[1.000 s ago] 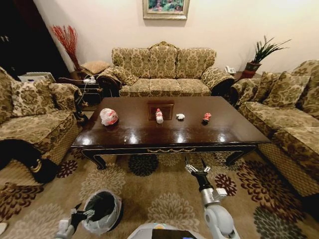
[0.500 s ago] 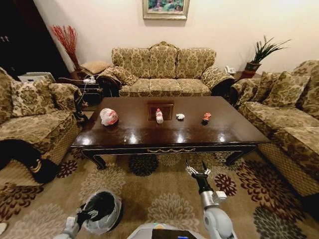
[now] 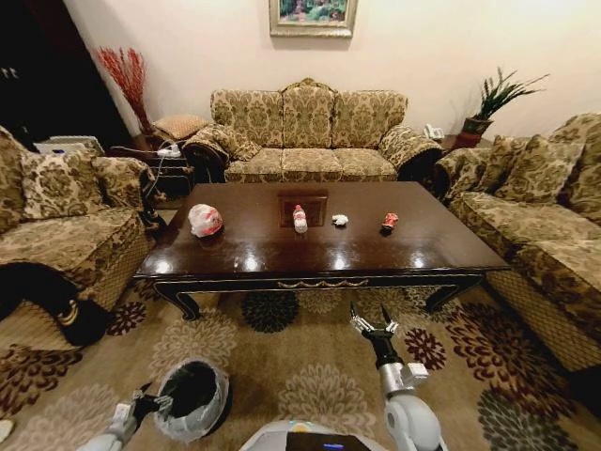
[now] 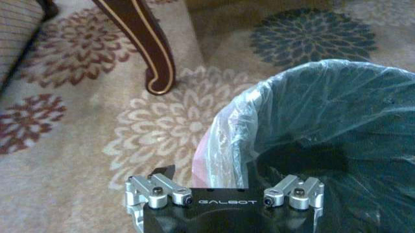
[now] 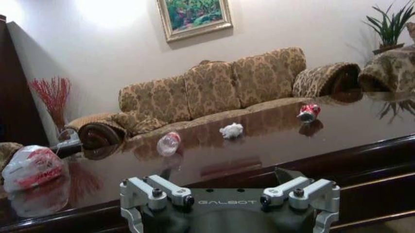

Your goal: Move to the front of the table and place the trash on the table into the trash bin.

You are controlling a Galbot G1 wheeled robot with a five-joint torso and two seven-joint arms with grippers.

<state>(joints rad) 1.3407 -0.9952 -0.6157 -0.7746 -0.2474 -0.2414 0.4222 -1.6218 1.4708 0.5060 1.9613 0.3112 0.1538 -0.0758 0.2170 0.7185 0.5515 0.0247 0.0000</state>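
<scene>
Trash: four pieces in a loose row across the far half of the surface (image 3: pixel 254 254), none picked up yet. From left: bag bundle (image 3: pixel 205 220) near the left end, bottle (image 3: pixel 300 218) about centre, paper wad (image 3: pixel 340 220) just right of it, red can (image 3: pixel 390 222) further right. All well apart from each other.

Change over the last second: the left tool (image 3: pixel 150 403), low at the near left beside the bin (image 3: pixel 192 398), has swung in toward the rim and back out a little; it now sits just left of the liner. Its wrist view looks down into the bin, which looks empty. Its fingers are spread wide. The right tool (image 3: pixel 373 324) has barely moved; it is raised over the carpet short of the near edge, fingers spread, nothing between them. The scene has not shifted, so the base looks stopped at the front.

Judgement: approach done, bin within reach of the left arm, first pick still to come; the right tool is aimed toward the bottle and wad.

Surface: dark glossy wood, strong reflections, inset panel behind the bottle, carved apron. Room: floral sofas on the left, far and right sides, patterned carpet, framed picture on the far wall, potted plant at far right, red twigs at far left.
</scene>
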